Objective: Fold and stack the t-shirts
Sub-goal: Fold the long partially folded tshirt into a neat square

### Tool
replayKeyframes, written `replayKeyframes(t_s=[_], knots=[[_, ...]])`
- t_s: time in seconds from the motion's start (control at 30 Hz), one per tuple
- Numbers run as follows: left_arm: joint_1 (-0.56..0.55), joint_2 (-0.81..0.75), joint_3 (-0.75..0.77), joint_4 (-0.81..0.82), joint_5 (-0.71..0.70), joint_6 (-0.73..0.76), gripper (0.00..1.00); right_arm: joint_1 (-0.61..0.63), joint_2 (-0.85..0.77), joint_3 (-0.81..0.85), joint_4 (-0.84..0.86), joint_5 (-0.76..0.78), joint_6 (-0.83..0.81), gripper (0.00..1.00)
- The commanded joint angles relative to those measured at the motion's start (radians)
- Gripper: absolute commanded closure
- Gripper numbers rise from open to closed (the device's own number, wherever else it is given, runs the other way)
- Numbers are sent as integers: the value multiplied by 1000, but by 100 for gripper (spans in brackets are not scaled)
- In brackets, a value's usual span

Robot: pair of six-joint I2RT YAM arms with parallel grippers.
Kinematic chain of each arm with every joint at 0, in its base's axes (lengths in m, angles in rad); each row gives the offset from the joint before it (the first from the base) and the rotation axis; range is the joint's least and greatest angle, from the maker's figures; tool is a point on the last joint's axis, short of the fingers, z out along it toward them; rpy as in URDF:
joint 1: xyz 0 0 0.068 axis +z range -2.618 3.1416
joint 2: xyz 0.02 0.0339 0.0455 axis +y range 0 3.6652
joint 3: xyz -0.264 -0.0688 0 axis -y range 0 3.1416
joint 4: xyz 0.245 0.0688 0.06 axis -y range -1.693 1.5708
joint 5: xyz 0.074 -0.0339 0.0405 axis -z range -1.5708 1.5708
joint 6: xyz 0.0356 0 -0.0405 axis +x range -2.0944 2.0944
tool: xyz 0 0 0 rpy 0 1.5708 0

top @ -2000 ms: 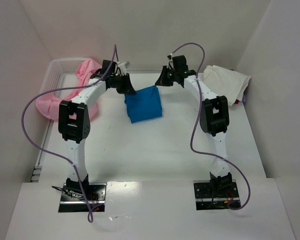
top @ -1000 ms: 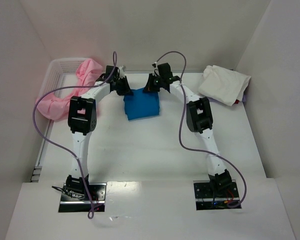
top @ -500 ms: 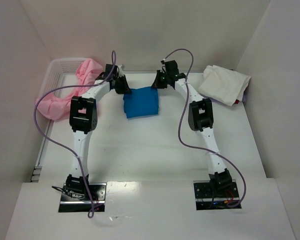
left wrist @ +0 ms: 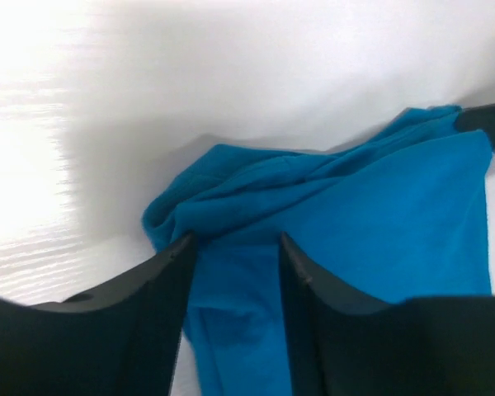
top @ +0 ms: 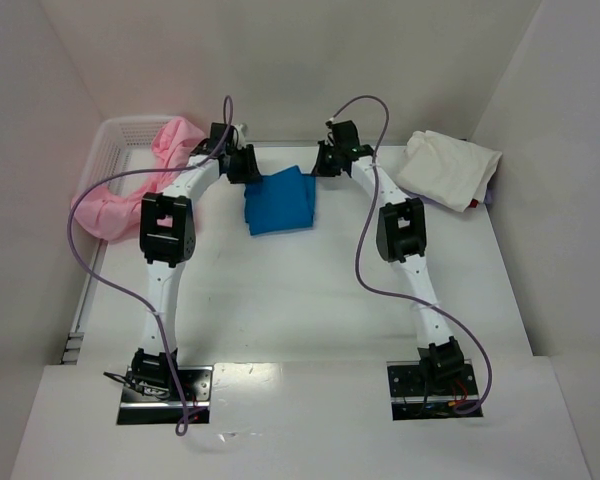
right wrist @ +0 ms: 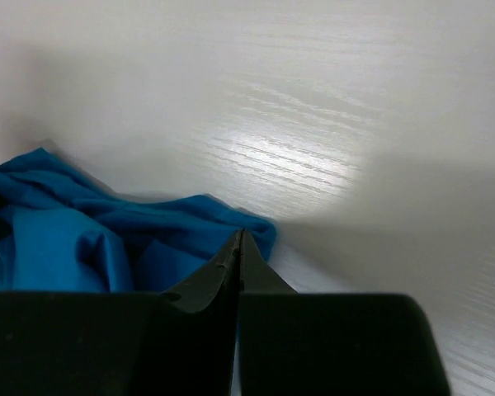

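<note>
The bright blue t-shirt [top: 280, 202] lies folded at the far middle of the table. My left gripper [top: 242, 165] is at its far left corner. In the left wrist view the left gripper [left wrist: 233, 243] is open, with blue cloth [left wrist: 379, 231] between and beyond the jaws. My right gripper [top: 325, 160] is at the shirt's far right corner. In the right wrist view the right gripper [right wrist: 239, 235] is shut, with its tips against the blue cloth's edge [right wrist: 58, 239] and no cloth visible between them. A pink t-shirt hangs over the basket. A cream-white t-shirt [top: 448, 168] lies at the far right.
The white lattice basket [top: 115, 128] stands at the far left, with pink cloth [top: 98, 212] spilling over its near side. White walls close in the back and both sides. The bare table [top: 300, 300] stretches from the blue shirt to the arm bases.
Both grippers have come down onto the blue shirt's far edge. The right gripper swung in left, then back a little. The shirt has shifted slightly left and away.
</note>
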Motion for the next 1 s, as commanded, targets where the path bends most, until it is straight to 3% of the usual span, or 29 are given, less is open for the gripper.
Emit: replayKeyframes(t_s=[0.0,0.1,0.23,0.27,0.33,0.4,0.47,0.6,0.8,0.97], knots=[[15,-71,39,-16,-46,51,45,-23,-107,67,-44,64,-48,100],[15,-154,39,-25,-56,75,32,-23,-209,47,-44,77,-71,91],[4,-307,-59,-35,-94,112,16,-23,-327,-30,-44,87,-99,66],[-8,-335,-91,-35,-112,112,13,-23,-378,-103,-44,54,-110,54],[-8,-419,-201,-26,-112,112,7,-23,-435,-203,9,41,-99,44],[-17,-476,-287,-6,-112,100,2,-23,-536,-405,69,31,-78,33],[-27,-559,-419,33,-102,89,0,-23,-605,-616,193,2,-34,21],[-37,-648,-566,44,-102,69,0,-23,-708,-852,324,-78,31,5],[-47,-732,-699,44,-102,60,0,-23,-702,-982,395,-167,68,1],[-47,-755,-749,44,-111,51,0,1,-651,-967,416,-178,68,1]])
